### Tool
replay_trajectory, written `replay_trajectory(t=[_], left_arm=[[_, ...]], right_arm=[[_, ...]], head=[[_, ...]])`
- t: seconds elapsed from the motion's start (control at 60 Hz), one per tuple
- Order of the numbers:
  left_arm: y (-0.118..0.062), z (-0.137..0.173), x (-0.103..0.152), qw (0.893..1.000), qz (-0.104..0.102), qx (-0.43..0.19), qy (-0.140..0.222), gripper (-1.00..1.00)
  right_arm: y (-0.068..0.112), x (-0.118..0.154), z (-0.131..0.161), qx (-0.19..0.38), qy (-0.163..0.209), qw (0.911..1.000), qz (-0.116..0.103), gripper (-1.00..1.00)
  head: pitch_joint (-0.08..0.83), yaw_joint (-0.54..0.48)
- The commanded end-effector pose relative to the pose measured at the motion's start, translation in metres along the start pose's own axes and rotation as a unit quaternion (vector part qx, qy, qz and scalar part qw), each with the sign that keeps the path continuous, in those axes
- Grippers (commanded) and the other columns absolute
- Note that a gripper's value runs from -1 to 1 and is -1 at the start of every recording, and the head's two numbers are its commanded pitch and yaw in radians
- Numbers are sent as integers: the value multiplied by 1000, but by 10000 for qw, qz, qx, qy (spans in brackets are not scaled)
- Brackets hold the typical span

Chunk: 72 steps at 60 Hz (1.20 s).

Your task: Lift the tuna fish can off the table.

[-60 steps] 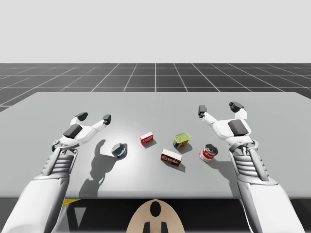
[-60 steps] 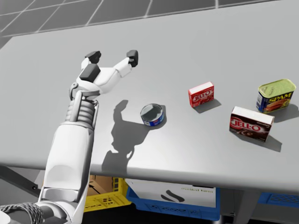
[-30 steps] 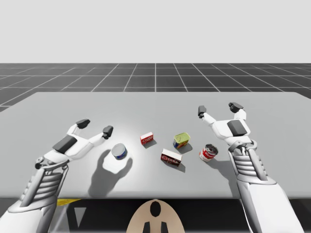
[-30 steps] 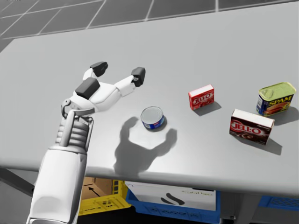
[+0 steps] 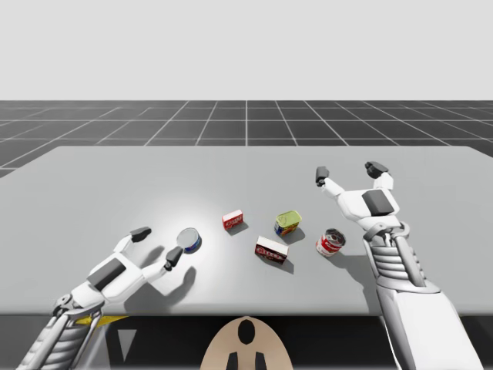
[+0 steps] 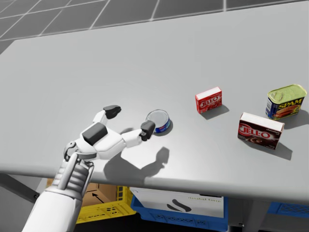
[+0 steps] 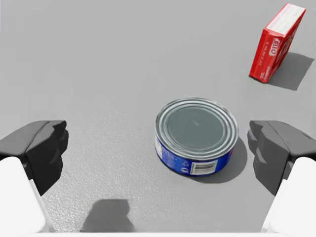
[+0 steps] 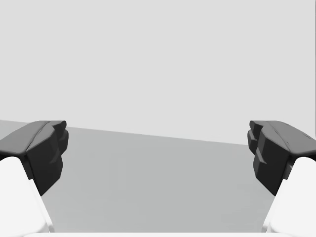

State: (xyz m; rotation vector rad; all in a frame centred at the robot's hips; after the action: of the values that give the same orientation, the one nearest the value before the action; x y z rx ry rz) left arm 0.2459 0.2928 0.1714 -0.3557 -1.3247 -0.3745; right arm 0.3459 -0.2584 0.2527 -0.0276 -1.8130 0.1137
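Note:
The tuna fish can (image 7: 196, 135) is a low round blue can with a silver lid, standing upright on the grey table (image 5: 92, 185). It also appears in the high view (image 5: 189, 240) and the head view (image 6: 158, 120). My left gripper (image 7: 158, 153) is open and low over the table, with the can just ahead of its fingers and untouched. From the head, the left gripper (image 6: 129, 121) sits just left of the can, one fingertip (image 6: 147, 130) close to its side. My left gripper (image 5: 158, 245) is near the front edge. My right gripper (image 5: 349, 172) hangs open at the far right, holding nothing (image 8: 158, 153).
A small red box (image 5: 233, 220) stands right of the tuna can. Further right are a yellow-topped rectangular can (image 5: 287, 223), a dark red box (image 5: 271, 250) and a red-and-white round can (image 5: 330, 242). Yellow and blue crates (image 6: 104, 205) sit under the table's front edge.
My left arm has drawn back toward the front edge and dropped low, swinging its open gripper round to face the tuna can. The can and my right arm have stayed put.

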Motion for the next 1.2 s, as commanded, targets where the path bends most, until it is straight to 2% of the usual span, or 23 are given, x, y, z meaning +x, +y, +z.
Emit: replay_trajectory(t=[0.017, 0.2, 0.55, 0.85, 0.867, 0.883, 0.9, 0.917, 0.983, 1.083, 1.2], left_arm=[[-6, -6, -23, 9989, -78, -298, 346, -1000], [-14, -28, -31, 9975, -133, -353, 593, -1000], [-23, -70, -23, 9970, -187, -262, 700, -1000], [-23, -76, -27, 9955, -236, -109, 907, -978], [-23, -75, -28, 9954, -245, -86, 922, -501], [-23, -74, -28, 9954, -258, -68, 923, -312], [-23, -74, -29, 9954, -257, -71, 925, 530], [-23, -73, -29, 9954, -256, -73, 925, 873], [-24, -71, -29, 9950, -342, -64, 933, 993], [-26, -70, -29, 9950, -411, -84, 905, 1000], [-29, -68, -30, 9947, -538, -86, 873, 1000]], right_arm=[[-1, 0, 0, -22, -23, 10000, -4, -1000], [-2, 1, 1, -39, -49, 10000, 9, -1000], [-4, 2, 0, -60, -74, 10000, 19, -1000], [-5, 3, 1, -65, -97, 9999, 0, -1000], [-5, 3, 1, -65, -101, 9999, -1, -1000], [-5, 3, 1, -65, -104, 9999, -3, -1000], [-5, 4, 1, -69, -110, 9999, -6, -1000], [-5, 4, 1, -71, -111, 9999, -9, -1000], [-5, 4, 1, -76, -113, 9999, -13, -1000], [-5, 4, 1, -84, -110, 9999, -17, -1000], [-5, 4, 1, -97, -113, 9999, -20, -1000]], head=[[714, 305], [718, 302], [723, 293], [723, 283], [722, 283], [722, 283], [722, 284], [722, 284], [719, 283], [700, 285], [631, 291]])
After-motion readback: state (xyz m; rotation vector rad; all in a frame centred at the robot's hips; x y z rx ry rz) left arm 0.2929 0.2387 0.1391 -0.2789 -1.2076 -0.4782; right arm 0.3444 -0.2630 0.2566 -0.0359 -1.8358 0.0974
